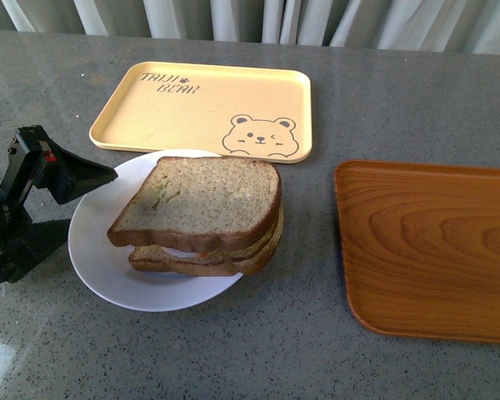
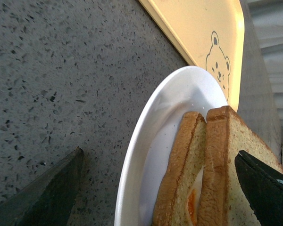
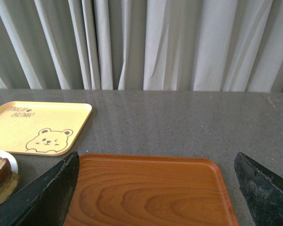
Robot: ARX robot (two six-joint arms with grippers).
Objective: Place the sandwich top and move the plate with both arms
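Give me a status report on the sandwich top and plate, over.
Left gripper open at the plate rim; right gripper open, empty, facing the wooden tray. Sandwich top seated on the stack. Yellow tray close behind plate.

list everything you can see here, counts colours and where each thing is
sandwich top: 1, brown, lying on the lower slice on the plate
lower bread slice: 1, brown, under the sandwich top; a bit of orange egg shows between the two
plate: 1, white, on the left part of the table
bear tray: 1, yellow, just behind the plate
wooden tray: 1, orange-brown, to the right of the plate
table: 1, grey speckled, under everything
curtain: pale grey, behind the table
left gripper: 1, black, open, at the plate's left edge
right gripper: 1, black, open, facing the wooden tray
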